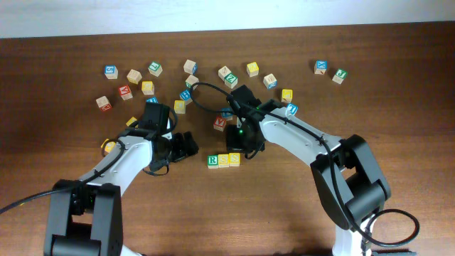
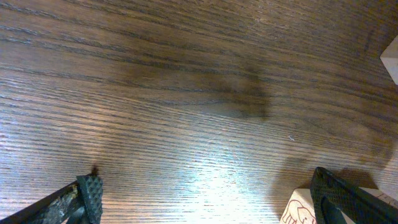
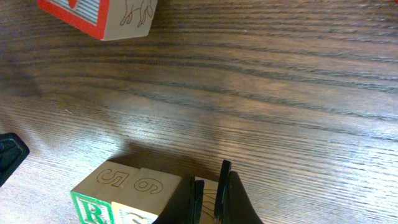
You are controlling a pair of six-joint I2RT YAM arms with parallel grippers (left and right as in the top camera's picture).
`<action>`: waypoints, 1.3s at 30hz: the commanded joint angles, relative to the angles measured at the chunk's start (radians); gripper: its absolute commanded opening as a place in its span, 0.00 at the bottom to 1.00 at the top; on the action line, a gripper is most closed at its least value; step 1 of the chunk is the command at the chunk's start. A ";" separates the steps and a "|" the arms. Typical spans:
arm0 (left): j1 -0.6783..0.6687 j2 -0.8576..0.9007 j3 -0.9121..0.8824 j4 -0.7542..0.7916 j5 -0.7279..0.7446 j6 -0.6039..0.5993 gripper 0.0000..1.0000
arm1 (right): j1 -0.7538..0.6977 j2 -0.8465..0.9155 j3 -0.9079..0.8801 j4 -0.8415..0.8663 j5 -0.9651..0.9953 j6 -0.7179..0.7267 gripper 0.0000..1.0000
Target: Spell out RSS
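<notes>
A green R cube (image 1: 212, 161) lies on the table with two yellow cubes (image 1: 224, 160) (image 1: 234, 159) touching in a row to its right. In the right wrist view the R cube (image 3: 93, 210) and the first yellow cube (image 3: 146, 199) sit left of my fingers. My right gripper (image 3: 209, 198) (image 1: 238, 148) is shut beside the second yellow cube (image 3: 208, 194) at the row's right end. My left gripper (image 2: 208, 199) (image 1: 186, 146) is open and empty, low over bare wood left of the row.
Many other letter cubes are scattered across the back of the table (image 1: 185, 67). A red cube (image 1: 220, 122) (image 3: 102, 15) lies just behind the row. A cube with an elephant drawing (image 2: 297, 213) sits just beyond my left gripper's right finger.
</notes>
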State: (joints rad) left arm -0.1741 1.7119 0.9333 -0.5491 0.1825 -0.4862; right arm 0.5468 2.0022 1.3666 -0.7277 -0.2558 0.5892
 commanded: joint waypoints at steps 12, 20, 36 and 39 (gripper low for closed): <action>0.007 0.040 -0.035 -0.009 -0.026 0.010 0.99 | 0.048 0.004 -0.005 0.022 0.005 -0.013 0.04; 0.007 0.040 -0.035 -0.010 -0.083 0.008 0.99 | -0.084 0.003 0.002 0.034 0.006 -0.005 0.05; -0.127 0.040 -0.035 0.026 0.058 0.122 0.00 | -0.109 0.003 -0.090 -0.115 -0.204 -0.075 0.05; -0.177 0.040 -0.035 0.063 0.058 0.121 0.00 | -0.108 0.003 -0.090 -0.104 -0.205 -0.075 0.05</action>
State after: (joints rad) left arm -0.3233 1.7397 0.9108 -0.5026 0.2180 -0.3843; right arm 0.4297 2.0041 1.2785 -0.8356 -0.4549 0.5018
